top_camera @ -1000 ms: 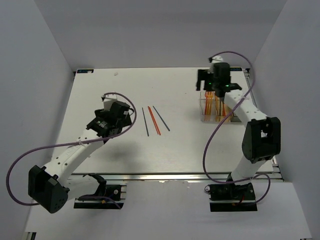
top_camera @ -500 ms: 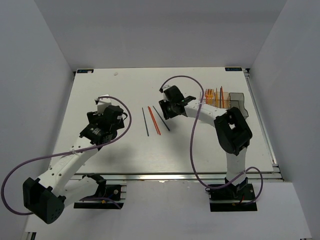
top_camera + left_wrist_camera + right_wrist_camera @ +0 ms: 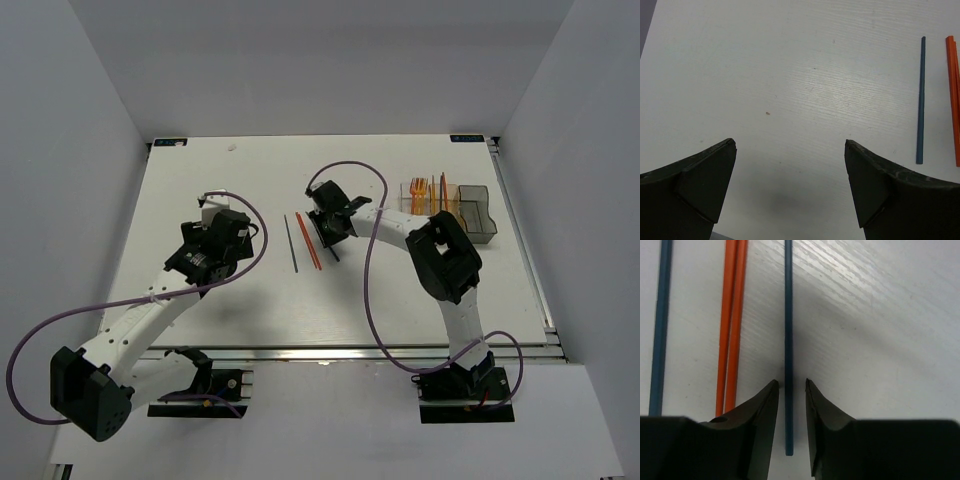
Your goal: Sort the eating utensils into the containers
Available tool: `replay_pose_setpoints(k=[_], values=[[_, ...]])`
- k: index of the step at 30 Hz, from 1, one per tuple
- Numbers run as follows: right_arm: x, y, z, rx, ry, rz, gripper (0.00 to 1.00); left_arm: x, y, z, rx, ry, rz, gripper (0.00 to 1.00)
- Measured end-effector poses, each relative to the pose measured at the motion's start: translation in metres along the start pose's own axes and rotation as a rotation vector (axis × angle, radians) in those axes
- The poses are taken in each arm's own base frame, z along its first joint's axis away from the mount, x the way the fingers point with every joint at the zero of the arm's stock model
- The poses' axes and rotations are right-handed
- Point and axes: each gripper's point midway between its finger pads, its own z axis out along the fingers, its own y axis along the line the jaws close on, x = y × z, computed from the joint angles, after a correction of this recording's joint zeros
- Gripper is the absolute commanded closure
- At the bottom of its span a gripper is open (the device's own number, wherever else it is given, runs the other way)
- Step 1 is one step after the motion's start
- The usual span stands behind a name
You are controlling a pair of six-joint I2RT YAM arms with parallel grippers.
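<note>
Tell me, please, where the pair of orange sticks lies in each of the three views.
Top external: the orange sticks lie near the picture's centre, between two blue sticks.
Left wrist: the orange sticks are at the right edge, partly cut off.
Right wrist: the orange sticks run down the upper left.
Shared landmark: the dark blue stick just to their left.
</note>
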Motion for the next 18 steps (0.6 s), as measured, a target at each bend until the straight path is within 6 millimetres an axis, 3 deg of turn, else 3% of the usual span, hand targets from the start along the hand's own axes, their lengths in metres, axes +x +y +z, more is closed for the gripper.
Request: replay_pose_setpoints(k=[2, 3, 4, 13, 15, 18], values=[[-0.002, -0.002, 0.003, 0.013, 0.003, -0.003, 0.78, 0.000, -0.001, 0.000, 0.006, 0.003, 0.001, 0.02], [-0.002, -0.002, 0.004, 0.014, 0.004, -0.004, 0.95, 0.000, -0.002, 0.000, 0.010, 0.003, 0.001, 0.02], [-0.003, -0.002, 0.005, 0.017, 0.005, -0.006, 1.00, 0.001, -0.002, 0.000, 0.013, 0.004, 0.002, 0.02], [0.006, -0.010, -0.007, 0.027, 0.034, 0.004, 1.00, -0.002, -0.003, -0.004, 0.033, -0.007, -0.004, 0.02], [0.004, -0.021, -0.019, 0.022, 0.032, 0.030, 1.00, -0.002, -0.003, -0.005, 0.042, -0.009, -0.007, 0.02], [-0.019, -0.060, -0.051, 0.048, -0.037, 0.104, 1.00, -0.001, -0.004, -0.006, 0.052, -0.009, -0.008, 0.02]])
